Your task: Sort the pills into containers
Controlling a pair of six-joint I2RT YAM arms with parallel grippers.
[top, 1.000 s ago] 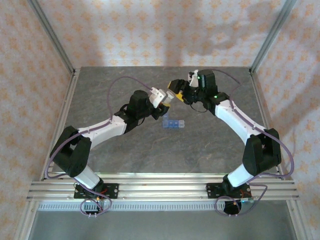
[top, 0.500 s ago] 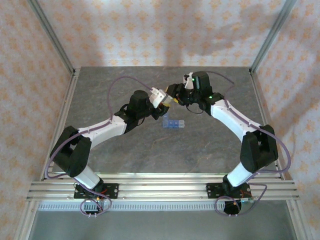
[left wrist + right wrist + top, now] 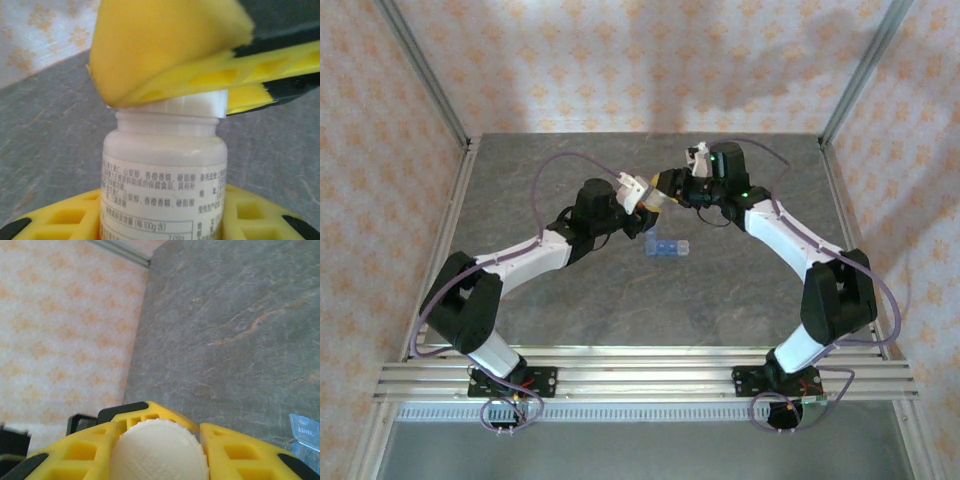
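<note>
Pretty sure I live in a robotics lab test cell, not anybody's home. I'm bolted onto aluminium rails (image 3: 640, 372) at the near edge of a grey stone-look tabletop (image 3: 570, 310). It's boxed in by slotted aluminium posts (image 3: 422, 72) with peach floral backdrop panels (image 3: 620, 60) all round, and purple cables (image 3: 548, 170) loop off my arms (image 3: 535, 255) in the open.

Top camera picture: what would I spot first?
A bottle is held up over the table between both hands. The left hand grips its body and the right hand pinches its white cap. A little blue pill box sits on the table close by.
</note>
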